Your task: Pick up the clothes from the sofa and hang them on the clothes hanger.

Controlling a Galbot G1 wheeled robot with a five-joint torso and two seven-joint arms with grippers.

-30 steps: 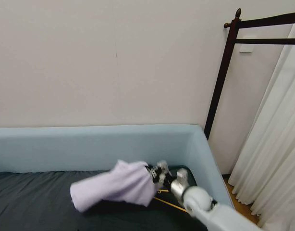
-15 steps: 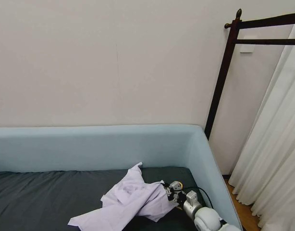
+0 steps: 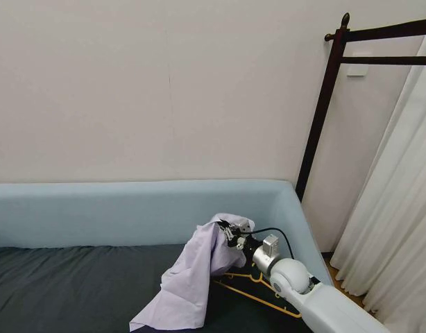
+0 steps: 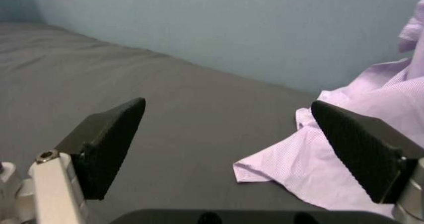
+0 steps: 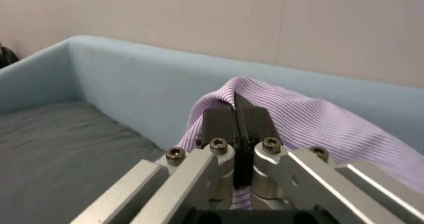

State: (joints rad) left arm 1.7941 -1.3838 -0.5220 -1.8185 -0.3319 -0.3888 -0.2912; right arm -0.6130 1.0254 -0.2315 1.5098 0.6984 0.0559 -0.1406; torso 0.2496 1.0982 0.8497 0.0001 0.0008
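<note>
Down low over the dark seat (image 4: 166, 110) of the sofa (image 3: 130, 208), the left gripper (image 4: 225, 105) hangs with its fingers spread wide and nothing in them. A bit farther on, the right gripper (image 3: 229, 231) is pinched tight on a fold of the purple shirt (image 3: 189, 284). The shirt's top is lifted, but its bottom end lies on the seat. So the picking up looks half done, and the hanging is not yet begun. A yellow hanger (image 3: 258, 291) lies under the right arm. Past the sofa's end stands the dark rack (image 3: 322, 111), well apart from the shirt, with the sofa's blue side between them. A white curtain (image 3: 400, 208) hangs beside it.
</note>
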